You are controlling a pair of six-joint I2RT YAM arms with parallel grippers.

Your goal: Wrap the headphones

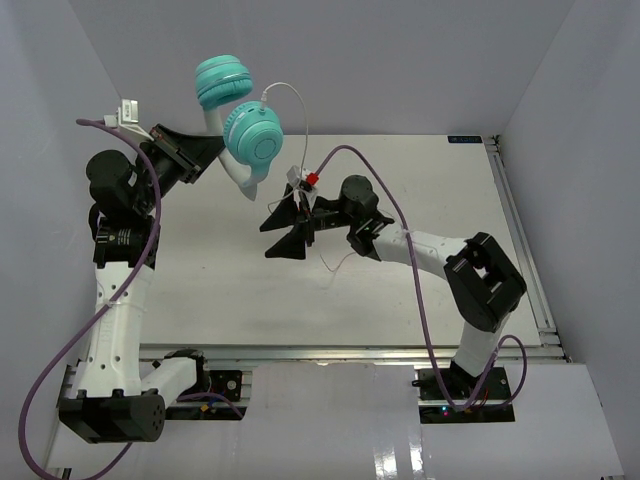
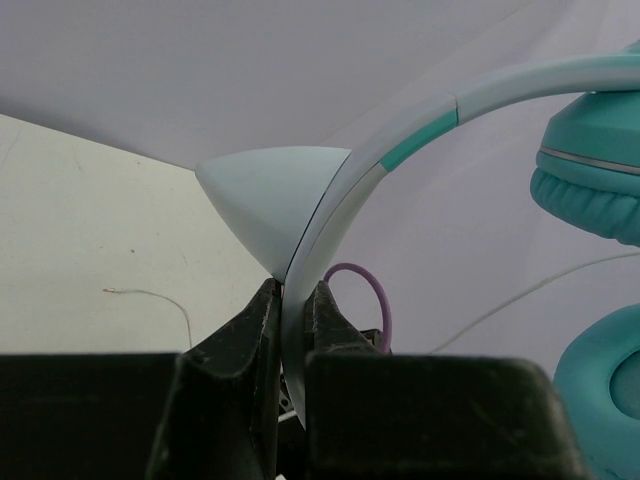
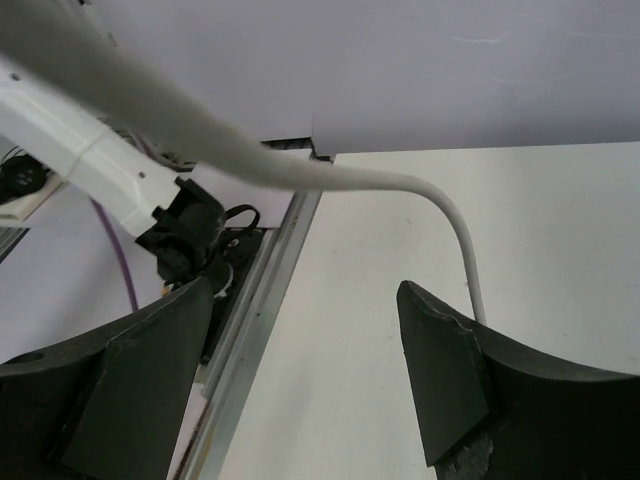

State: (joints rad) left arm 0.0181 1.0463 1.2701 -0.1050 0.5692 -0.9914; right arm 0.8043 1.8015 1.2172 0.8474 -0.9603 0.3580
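The headphones hang in the air at the back left, with two teal ear cups (image 1: 253,135) and a pale headband (image 1: 245,180). My left gripper (image 1: 220,150) is shut on the headband (image 2: 400,140), which runs up between its fingers (image 2: 250,330); a pale cone-shaped ear (image 2: 265,195) sits on the band. The thin whitish cable (image 1: 296,100) loops from the cups down toward my right gripper (image 1: 264,241). That gripper (image 3: 305,300) is open and empty above the table. The cable (image 3: 200,130) crosses close over it and drops behind its right finger (image 3: 440,370).
The white table (image 1: 420,290) has a metal rail (image 3: 250,330) along its near edge and another on its right side (image 1: 520,230). Grey walls close in at the left, back and right. A purple arm cable (image 1: 380,190) arcs over the right arm. Cable slack hangs above the table (image 2: 160,297).
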